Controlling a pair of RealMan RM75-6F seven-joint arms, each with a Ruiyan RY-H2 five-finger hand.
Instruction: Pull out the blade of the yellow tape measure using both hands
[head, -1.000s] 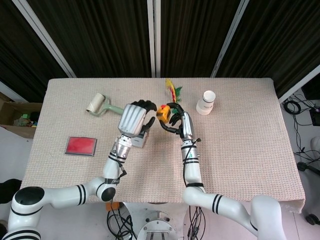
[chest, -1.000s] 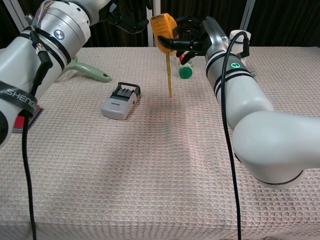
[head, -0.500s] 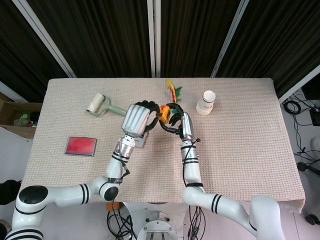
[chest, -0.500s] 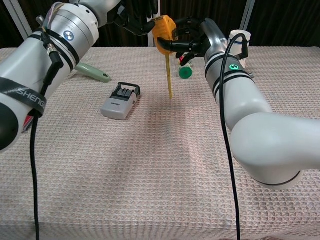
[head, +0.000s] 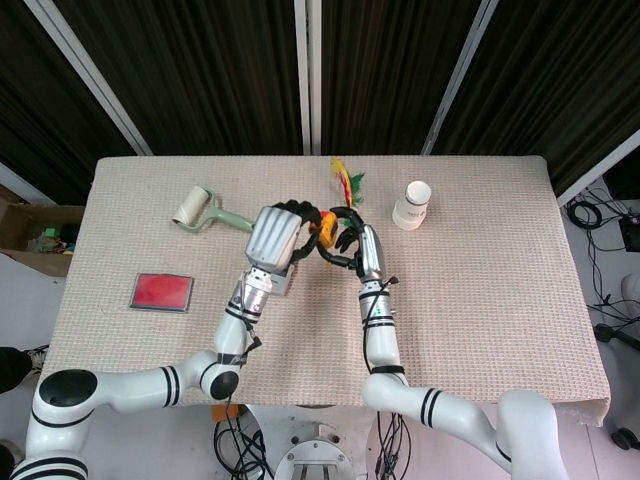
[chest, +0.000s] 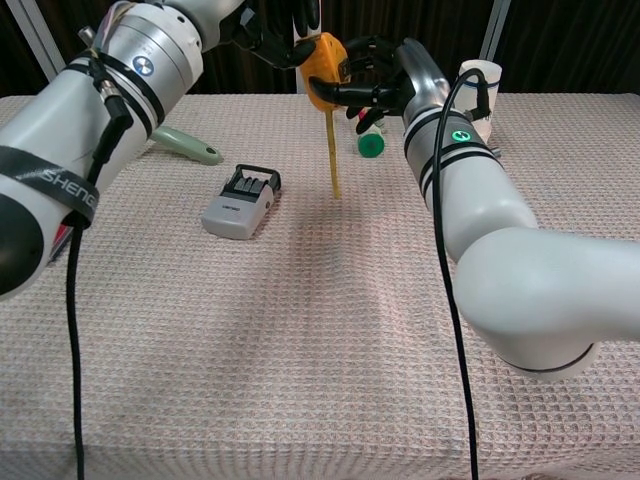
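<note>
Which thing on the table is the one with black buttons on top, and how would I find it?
Start at the table with the woven beige cloth and look to its left part, just in front of the pale green roller. There lies the small grey box, flat on the cloth. It alone is grey with a row of black keys on top, unlike the red card or the white cup.

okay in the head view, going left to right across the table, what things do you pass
red pad → lint roller → left hand → yellow tape measure, held up between both hands → right hand → white cup. The grey case under the left hand and the feathered toy behind the hands overlap them, so I've skipped those.
</note>
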